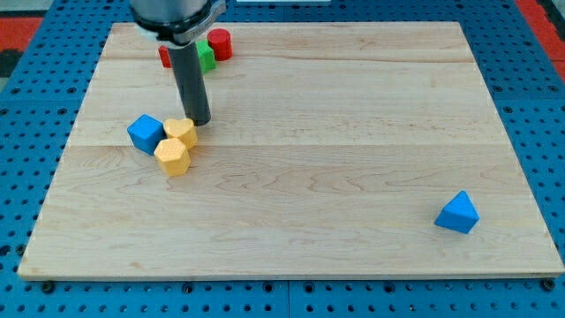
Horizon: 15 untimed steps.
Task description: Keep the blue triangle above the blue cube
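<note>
**Desk:** What are you seeing around the blue cube (146, 133)?

**Me:** It's sitting on the pale wooden board (353, 132), planks with visible grain, toward the view's left. It's looking matte and sharp-edged. Touching its right side, two yellow blocks are clustering: the upper yellow block (181, 132) and the lower yellow block (173, 157), the upper one heart-shaped, the lower one faceted, roughly hexagonal, pressing against each other.

**Desk:** And your tool?

**Me:** I'm running a plain dark rod, smooth and cylindrical, with nothing to open or close. My tip (199, 122) is moving just right of the cube, right at the upper yellow block's top-right edge; whether it's actually touching, I can't tell.

**Desk:** The triangle?

**Me:** The blue triangle (457, 213) is lying well apart from the cube, far to its right and lower in the view, near the board's bottom-right corner. It's showing as a wedge with a pointed top.

**Desk:** Anything else?

**Me:** Above the cube, near the board's top edge, a red cylinder (220, 42) is standing beside a green block (206, 56), with another red block (164, 56) partly hiding behind the rod. Around the board, blue perforated panelling (26, 115) is showing.
</note>
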Motion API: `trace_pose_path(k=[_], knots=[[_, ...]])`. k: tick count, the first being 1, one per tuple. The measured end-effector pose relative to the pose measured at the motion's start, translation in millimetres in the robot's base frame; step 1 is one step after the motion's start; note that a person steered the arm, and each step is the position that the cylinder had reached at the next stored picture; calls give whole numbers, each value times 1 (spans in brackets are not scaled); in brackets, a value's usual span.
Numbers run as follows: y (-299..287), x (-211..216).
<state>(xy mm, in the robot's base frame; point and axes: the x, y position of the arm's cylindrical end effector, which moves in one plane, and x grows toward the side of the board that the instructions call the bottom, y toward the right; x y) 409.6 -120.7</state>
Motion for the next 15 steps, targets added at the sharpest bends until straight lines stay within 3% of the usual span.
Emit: trace_pose_path(k=[1,3,4,5,6,7,9,10,12,13,15], knots=[[63,1],[289,29],[377,64],[408,131],[377,162],[292,143],[120,36],[119,0],[219,-7],[220,-35],[99,-38]])
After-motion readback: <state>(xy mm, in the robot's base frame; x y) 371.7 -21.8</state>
